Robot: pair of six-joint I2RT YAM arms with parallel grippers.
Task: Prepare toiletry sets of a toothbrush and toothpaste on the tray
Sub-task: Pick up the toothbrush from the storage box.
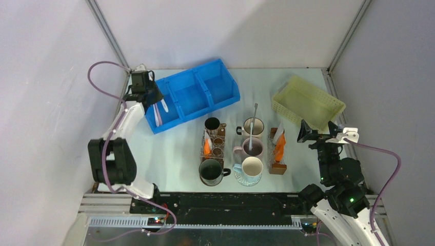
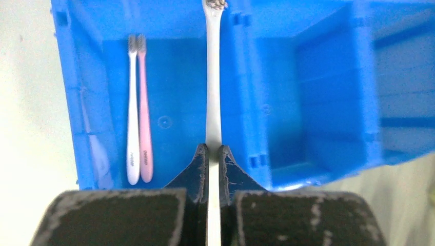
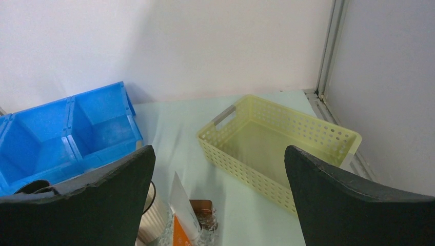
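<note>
Toothbrush (image 2: 133,107): we count five, three at the blue bin (image 1: 218,84) and two among the mugs (image 1: 252,167). Mugs: we count five. Blue bin: one, of three compartments. Yellow basket (image 1: 308,105): one. Clear boxes (image 1: 279,165): two. Toothpaste (image 1: 280,148): we confirm two orange tubes, one per box; any further tubes we cannot make out.

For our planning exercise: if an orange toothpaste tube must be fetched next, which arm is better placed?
Right, probably. The right end effector is open and empty near the orange toothpaste; the left end effector is shut on a toothbrush above the blue tray.
</note>
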